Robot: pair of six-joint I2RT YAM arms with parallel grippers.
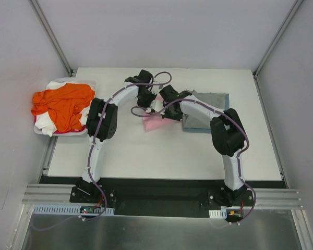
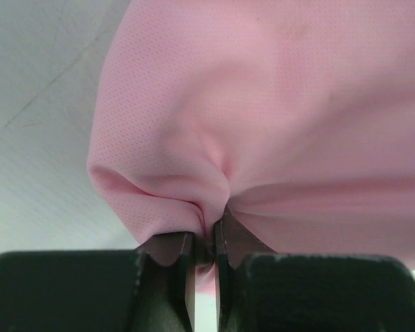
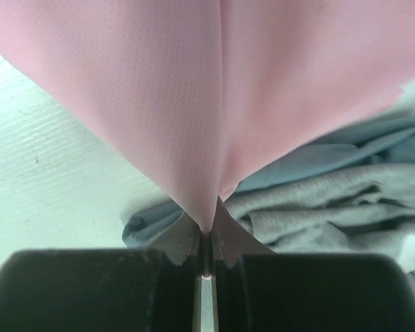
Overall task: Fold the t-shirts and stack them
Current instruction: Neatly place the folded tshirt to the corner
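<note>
From my station I see the white table (image 1: 161,151) carrying a white bin (image 1: 68,133) at its left edge, the pink shirt (image 1: 155,124) near the middle, and just beside that, to the right, a folded grey and grey-blue pile (image 1: 211,101).

Left wrist cam: your left gripper (image 2: 205,238) was clamped on the pink t-shirt (image 2: 277,111). Both dark fingertips (image 2: 167,249) sat almost together at bottom centre, with only a thin fold of cloth between them. The fabric bunched into that pinch, creases running up and out from it, and a rounded fold bulged to the left of the grip. You could see a fine mesh weave. Pink filled most of the frame, top to right. Bare white table (image 2: 34,138) showed only on the left, with a faint diagonal line across it. No table edge or corner was in view.
</note>
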